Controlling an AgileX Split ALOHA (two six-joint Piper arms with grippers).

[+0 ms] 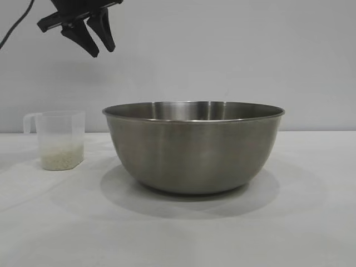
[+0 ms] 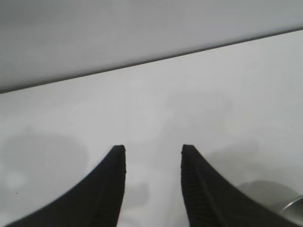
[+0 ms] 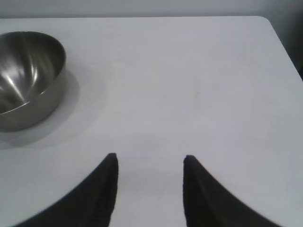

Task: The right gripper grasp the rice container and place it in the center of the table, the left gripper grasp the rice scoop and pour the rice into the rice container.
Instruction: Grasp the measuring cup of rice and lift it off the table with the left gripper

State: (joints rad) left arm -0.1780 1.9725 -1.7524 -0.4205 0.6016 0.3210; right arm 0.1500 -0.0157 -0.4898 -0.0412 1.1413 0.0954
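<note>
So we've got the steel rice container [image 1: 193,146] sitting mid-frame on the table [image 1: 300,222], so that half looks done. The rice scoop [image 1: 58,139] stands at the left with its rice [image 1: 61,157] inside, untouched. The left gripper [image 1: 95,40] hangs upper left, fingers apart and empty; the right gripper [image 3: 149,165] is empty too, fingers spread. Scooping and pouring are left.

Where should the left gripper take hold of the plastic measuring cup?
Grip the handle, which sticks out from the measuring cup on the side away from the bowl. Come down from above: the cup stands upright holding rice, and the open left gripper hangs overhead.
</note>
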